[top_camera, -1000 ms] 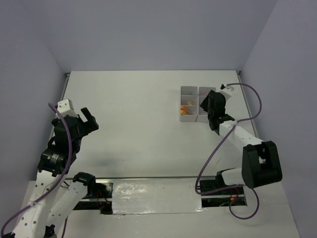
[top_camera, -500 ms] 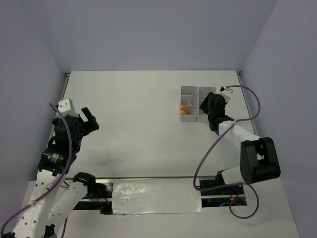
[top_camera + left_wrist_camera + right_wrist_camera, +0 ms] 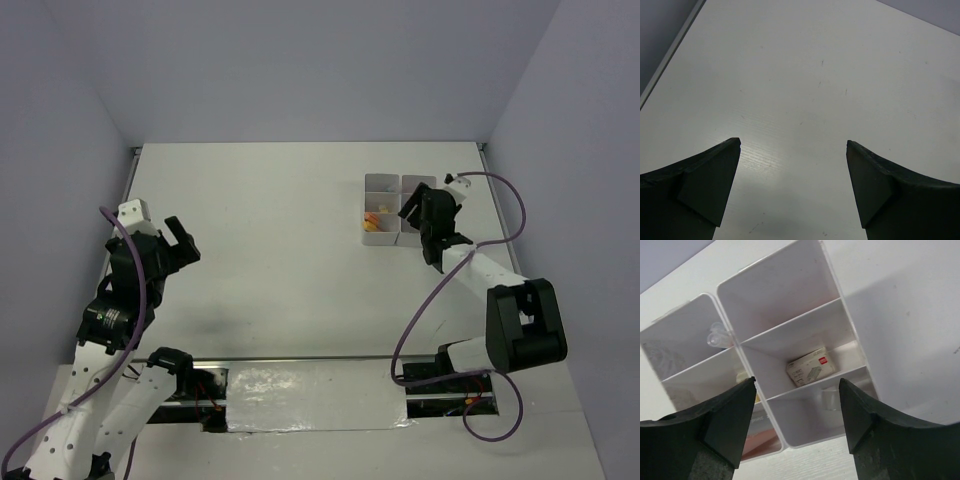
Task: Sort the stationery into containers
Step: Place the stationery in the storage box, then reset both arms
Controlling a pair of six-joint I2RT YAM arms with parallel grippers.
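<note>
Right wrist: right pincer [image 3: 797, 383] spread above containers [image 3: 794, 321] (staples box inside); left pincer [image 3: 793, 144] spread.

Containers [image 3: 382, 183] far right on table [image 3: 280, 230]; staples box in middle compartment.

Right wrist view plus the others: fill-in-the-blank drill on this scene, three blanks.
1. The right claw hangs above the white plastic compartment organiser with jaws ____.
2. The small white rectangular staples box with red print lies ____ one compartment.
3. The left claw has only bare white ____ between its fingers.
Missing: open; inside; table.
</note>
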